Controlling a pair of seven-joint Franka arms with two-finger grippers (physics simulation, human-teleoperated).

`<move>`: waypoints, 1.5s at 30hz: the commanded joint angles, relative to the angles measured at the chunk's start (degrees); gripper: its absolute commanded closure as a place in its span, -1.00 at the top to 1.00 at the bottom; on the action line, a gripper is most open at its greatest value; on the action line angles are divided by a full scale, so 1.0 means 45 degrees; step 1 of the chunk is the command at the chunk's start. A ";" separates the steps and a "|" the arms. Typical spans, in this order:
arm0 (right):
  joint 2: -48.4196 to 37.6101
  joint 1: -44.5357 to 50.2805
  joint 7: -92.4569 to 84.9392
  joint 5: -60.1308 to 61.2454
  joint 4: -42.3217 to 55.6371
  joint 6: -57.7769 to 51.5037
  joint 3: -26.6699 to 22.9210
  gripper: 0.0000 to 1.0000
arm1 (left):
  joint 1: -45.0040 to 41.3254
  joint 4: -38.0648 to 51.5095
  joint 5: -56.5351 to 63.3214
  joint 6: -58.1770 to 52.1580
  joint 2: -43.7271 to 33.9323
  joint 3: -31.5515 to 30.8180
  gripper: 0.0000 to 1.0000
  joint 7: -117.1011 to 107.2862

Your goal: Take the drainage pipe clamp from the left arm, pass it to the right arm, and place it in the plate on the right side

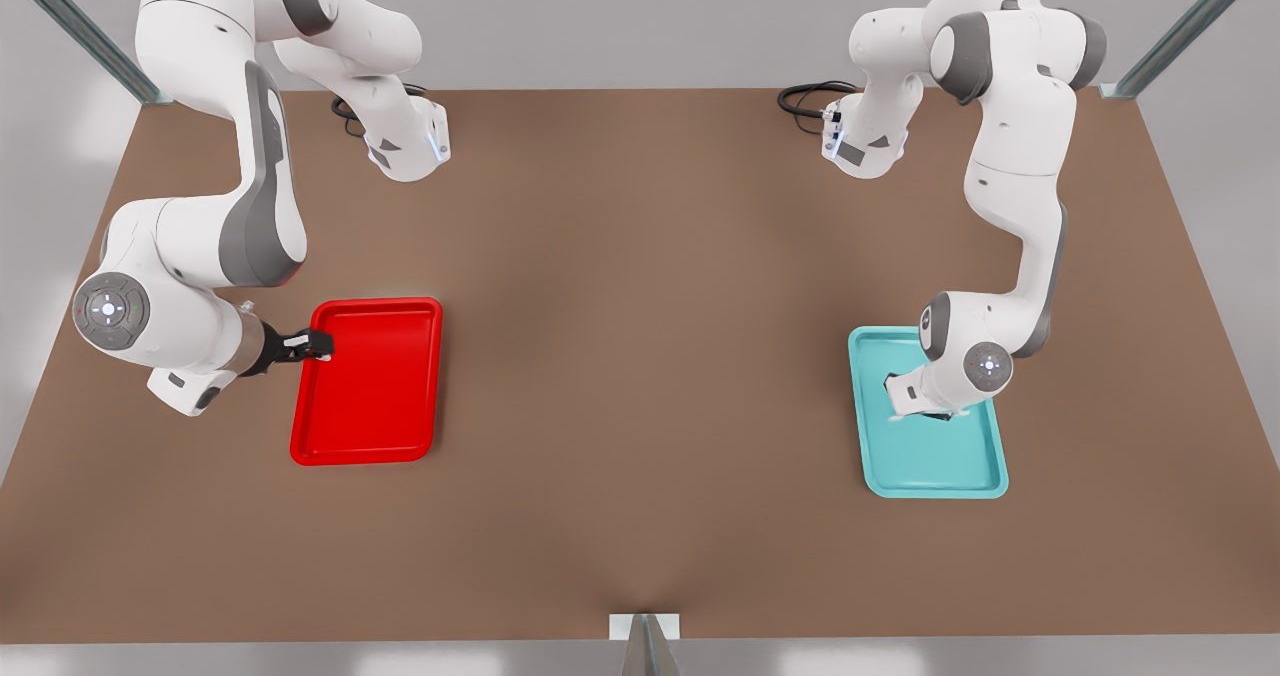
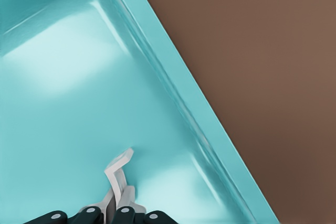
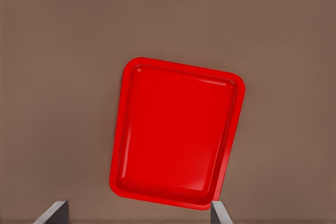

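Left tool [image 2: 107,214] pinches clamp [image 2: 118,174] over teal tray [image 2: 157,61]; right tool [image 3: 137,219] gapes above plate [image 3: 178,129].

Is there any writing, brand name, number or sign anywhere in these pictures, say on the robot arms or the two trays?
None that can be read.
The red plate and the teal tray are plain, with no print.
The round caps on the arms' joints carry small light and coloured dots, too small to read as symbols.
The drainage pipe clamp, held in the left gripper over the teal tray, is bare white.
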 commanded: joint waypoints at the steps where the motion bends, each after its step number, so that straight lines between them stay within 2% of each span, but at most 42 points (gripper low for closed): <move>1: -0.0015 0.0001 -0.0038 0.0008 0.0006 -0.0016 0.0000 1.00 | 0.0002 0.0006 -0.0056 -0.0047 -0.0027 -0.0001 -0.57 0.0326; 6: -0.0015 0.0001 -0.0038 0.0008 0.0006 -0.0035 0.0000 1.00 | -0.0037 0.0592 0.0100 -0.1883 -0.1043 -0.0021 -0.57 -0.3831; 10: -0.0015 0.0001 -0.0038 0.0008 -0.0013 -0.0055 0.0000 1.00 | -0.1716 0.0865 -0.0056 -0.3191 -0.2215 -0.0060 -0.57 -0.9497; 14: 0.0004 0.0001 -0.0038 0.0008 0.0006 -0.0035 0.0039 1.00 | -0.3785 0.3986 -0.0503 -0.6588 -0.1708 -0.0215 -0.57 -1.5373; 16: 0.0004 0.0001 -0.0038 0.0008 0.0006 -0.0035 0.0039 1.00 | -0.4177 0.7837 -0.0896 -0.9227 0.0050 -0.0586 -0.57 -1.7621; 19: 0.0004 0.0001 -0.0038 0.0008 0.0006 -0.0035 0.0039 1.00 | -0.4372 1.0455 -0.0876 -0.9129 0.2081 -0.1953 -0.57 -2.0824; 20: 0.0004 0.0001 -0.0038 0.0008 0.0006 -0.0035 0.0039 1.00 | -0.4684 1.0748 -0.0857 -0.8993 0.2297 -0.1994 -0.57 -2.2210; 27: 0.0004 0.0001 -0.0038 0.0008 0.0006 -0.0035 0.0039 1.00 | -0.6520 1.1372 -0.0857 -0.6220 0.2668 -0.2404 -0.57 -3.6718; 30: 0.0024 0.0001 -0.0038 0.0008 0.0006 -0.0035 0.0039 1.00 | -0.6970 1.1471 -0.0759 -0.4404 0.3000 -0.2189 -0.57 -4.0688; 33: 0.0024 0.0001 -0.0039 0.0008 0.0045 0.0004 0.0039 1.00 | -0.6990 1.1471 -0.0759 -0.4402 0.3020 -0.2189 -0.57 -4.1353; 35: 0.0433 0.0879 0.0196 0.0223 0.0493 0.0316 0.0136 1.00 | -0.7009 1.1471 -0.0779 -0.4402 0.3117 -0.2189 -0.57 -4.1490; 37: 0.1488 0.1954 0.0215 0.1491 0.0885 0.1917 0.0137 1.00 | -0.7029 1.1471 -0.0857 -0.4461 0.3235 -0.2228 -0.57 -4.2193; 41: 0.2406 0.3341 0.0215 0.1493 0.0709 0.4495 0.0137 1.00 | -0.6990 1.1393 -0.0876 -0.5731 0.3332 -0.2228 -0.57 -4.2213; 45: 0.1742 0.4454 0.0235 0.1610 -0.1106 0.6488 0.0137 1.00 | -0.7009 1.1432 -0.0994 -0.5516 0.3410 -0.2345 -0.57 -4.2076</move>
